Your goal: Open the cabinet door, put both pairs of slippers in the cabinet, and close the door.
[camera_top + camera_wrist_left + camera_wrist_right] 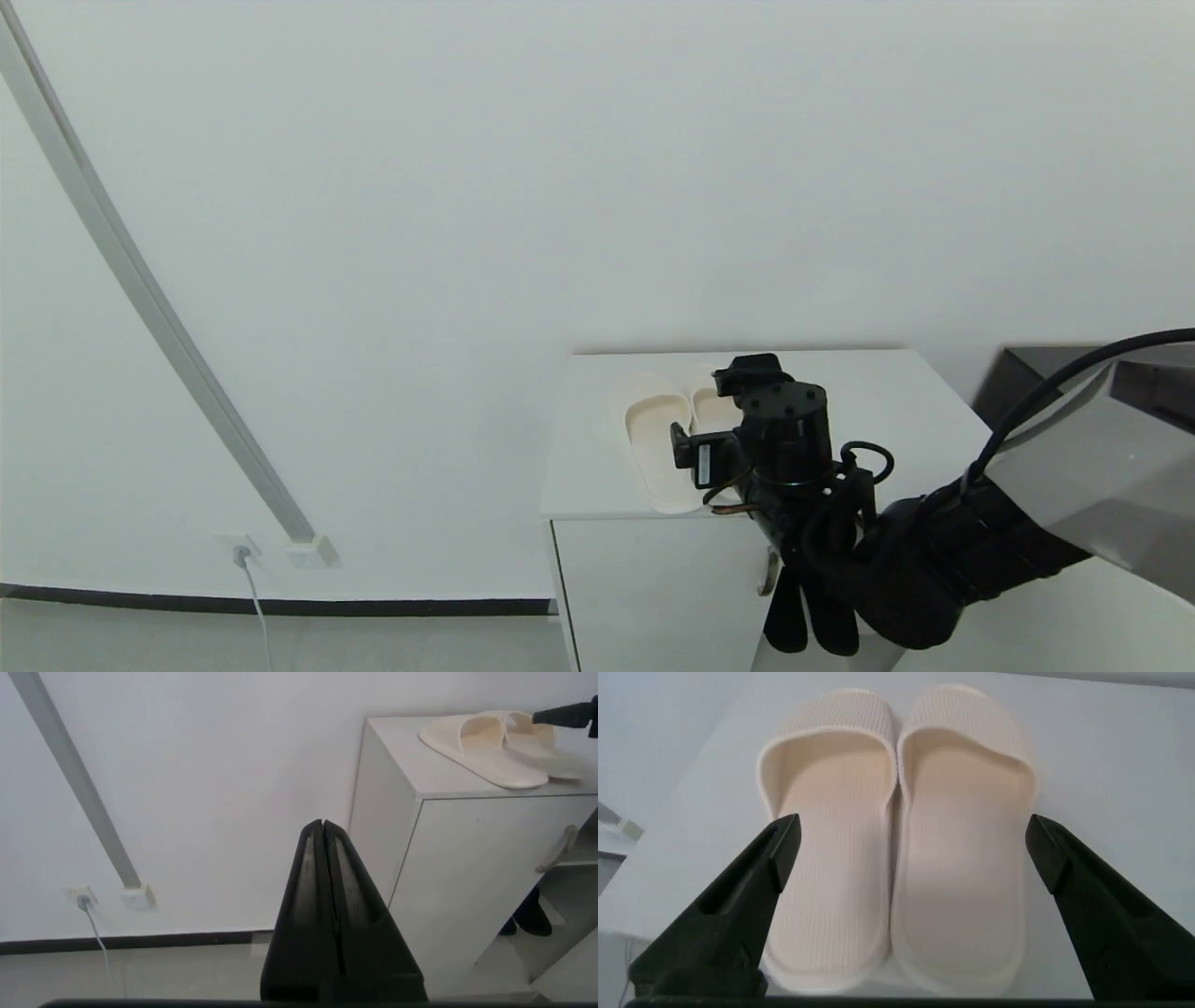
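cream slippers (896, 831): pair side by side, touching, on the top surface of the cabinet (840, 392), left half, heels at the front edge; bare top to the right and behind. right tool (913, 835): fingers wide apart, flanking the pair. left tool (322, 826): fingers together, well off the cabinet's left side. door (486, 877): wide open.

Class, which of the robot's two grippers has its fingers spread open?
The right gripper: its fingers stand wide apart, with the cream slippers on the cabinet top seen between them. The left gripper has its fingers pressed shut together.
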`<state>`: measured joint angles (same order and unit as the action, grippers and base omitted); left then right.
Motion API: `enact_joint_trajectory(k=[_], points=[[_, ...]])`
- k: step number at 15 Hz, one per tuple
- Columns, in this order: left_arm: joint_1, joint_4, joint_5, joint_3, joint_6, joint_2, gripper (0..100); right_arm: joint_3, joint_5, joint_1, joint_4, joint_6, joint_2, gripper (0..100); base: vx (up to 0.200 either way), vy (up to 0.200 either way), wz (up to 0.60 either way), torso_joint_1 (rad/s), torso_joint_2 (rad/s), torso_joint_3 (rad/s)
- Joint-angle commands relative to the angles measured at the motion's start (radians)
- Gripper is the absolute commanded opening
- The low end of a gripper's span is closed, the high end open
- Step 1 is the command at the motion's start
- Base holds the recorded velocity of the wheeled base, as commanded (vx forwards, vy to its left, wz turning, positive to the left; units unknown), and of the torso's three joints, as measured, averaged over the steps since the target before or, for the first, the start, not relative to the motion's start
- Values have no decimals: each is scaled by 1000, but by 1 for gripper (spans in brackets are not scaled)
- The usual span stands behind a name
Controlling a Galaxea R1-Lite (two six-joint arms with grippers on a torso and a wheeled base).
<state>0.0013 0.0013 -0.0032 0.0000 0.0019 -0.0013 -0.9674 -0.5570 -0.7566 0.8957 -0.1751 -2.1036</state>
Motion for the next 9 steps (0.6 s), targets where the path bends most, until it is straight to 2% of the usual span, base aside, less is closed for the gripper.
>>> enact_joint_trajectory(k=[1,5,9], points=[[0,-1,0,0,0,1,0,6,0,-4,2,-3,-32,100,0,0,0,0,0,0],[0,0,0,0,0,1,0,-34,43,0,45,5,-122,100,0,0,0,0,0,0],[0,0,0,0,0,1,0,-180,68,48,25,8,-214,100,0,0,0,0,0,0]])
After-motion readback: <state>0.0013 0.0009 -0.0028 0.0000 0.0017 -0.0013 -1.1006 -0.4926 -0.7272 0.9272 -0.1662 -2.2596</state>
